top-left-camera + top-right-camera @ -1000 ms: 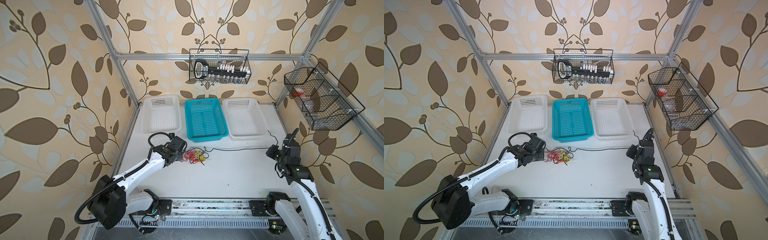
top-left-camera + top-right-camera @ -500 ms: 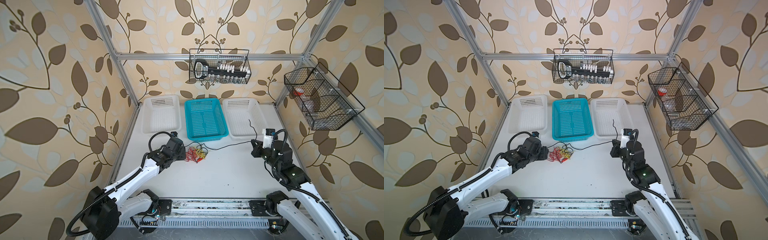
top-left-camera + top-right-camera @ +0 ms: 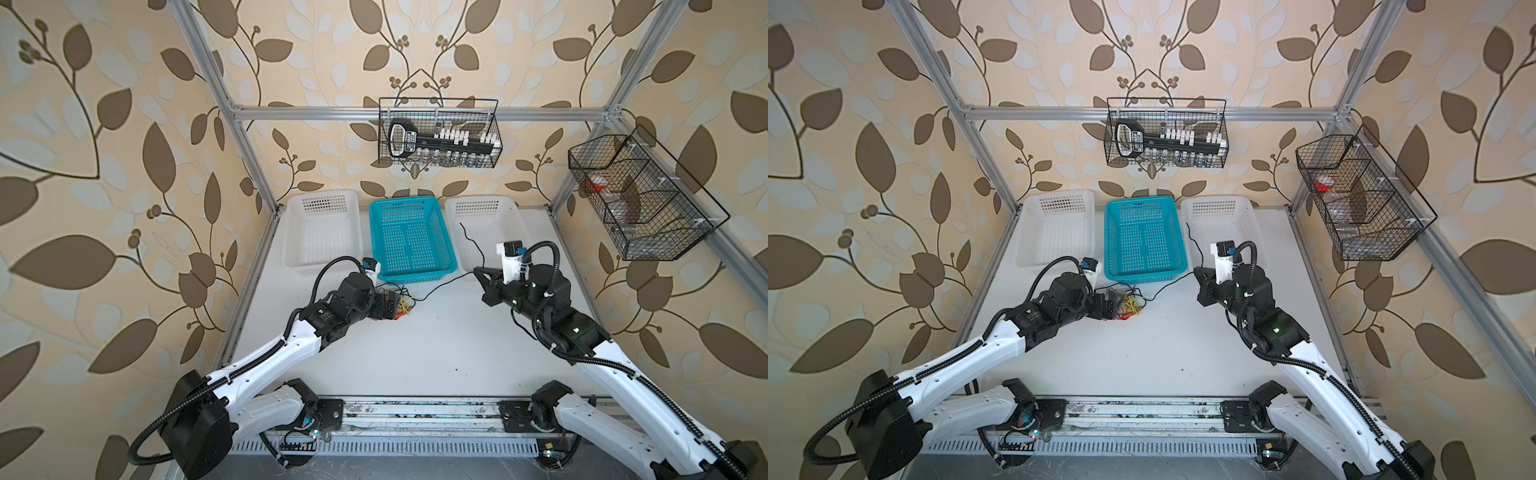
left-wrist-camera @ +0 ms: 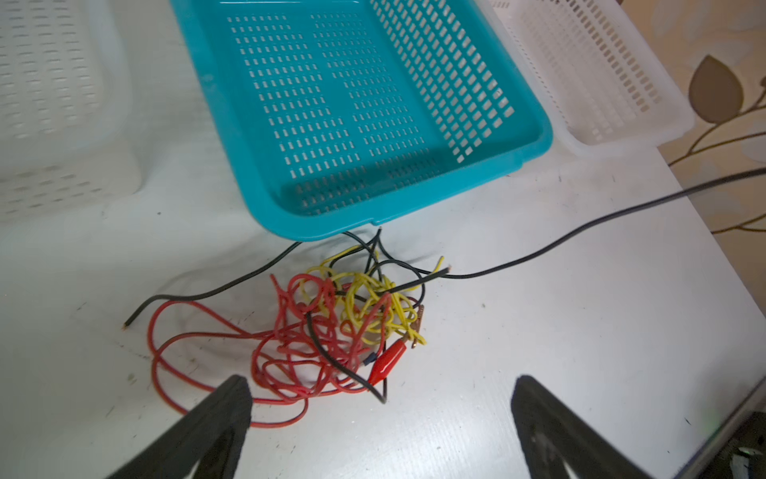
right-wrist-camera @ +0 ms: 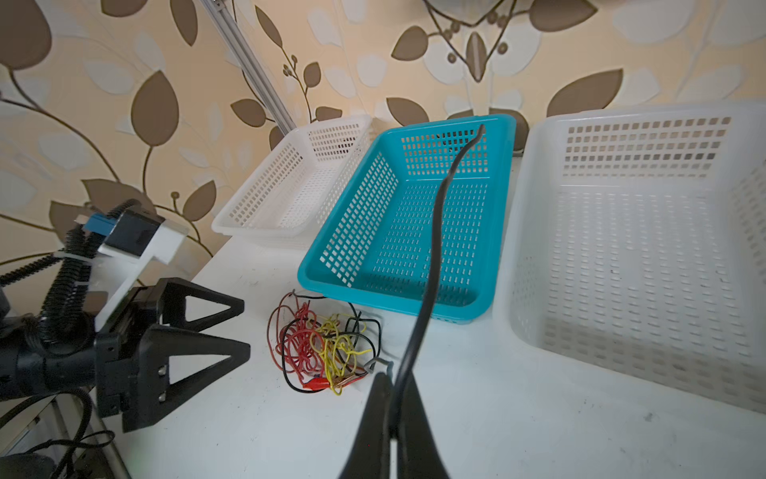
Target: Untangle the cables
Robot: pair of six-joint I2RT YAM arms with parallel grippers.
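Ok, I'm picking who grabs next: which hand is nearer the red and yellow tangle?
Left. The left hand sits open at the edge of the tangle; the right hand is well apart, shut on the black cable running out of it.

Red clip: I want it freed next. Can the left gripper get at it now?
Probably yes: the left gripper is open and the red clip lies just ahead of it, with only loose cables around it.

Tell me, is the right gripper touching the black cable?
Touching. In the right wrist view the right gripper is shut on the black cable, which comes straight out from between its closed fingertips.
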